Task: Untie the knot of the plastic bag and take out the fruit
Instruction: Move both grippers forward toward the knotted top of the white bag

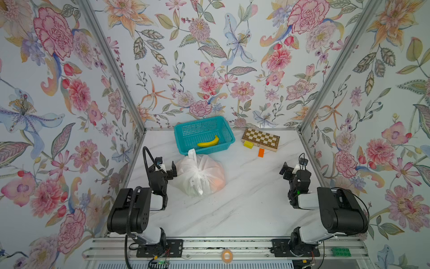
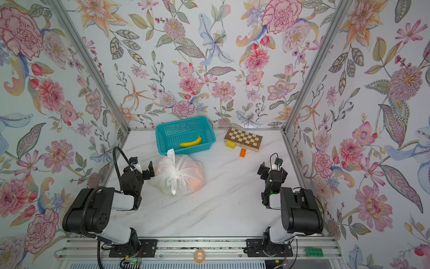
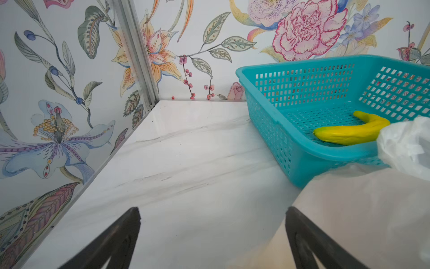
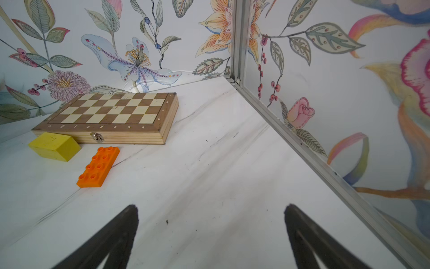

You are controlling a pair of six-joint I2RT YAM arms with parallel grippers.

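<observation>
Plastic bag (image 1: 209, 166) with knot (image 1: 198, 172) intact, fruit (image 1: 220, 184) a dim orange blur inside; both jaws wide apart, empty.

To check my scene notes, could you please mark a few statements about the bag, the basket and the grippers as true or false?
1. The plastic bag is tied shut by the knot. True.
2. The banana lies outside the teal basket. False: it lies inside it.
3. The left gripper and the right gripper are both open and empty. True.
4. The right gripper touches the bag. False: it is far from it; the left gripper is close beside the bag.
5. The orange brick rests on the chessboard. False: it lies on the table in front of it.
</observation>
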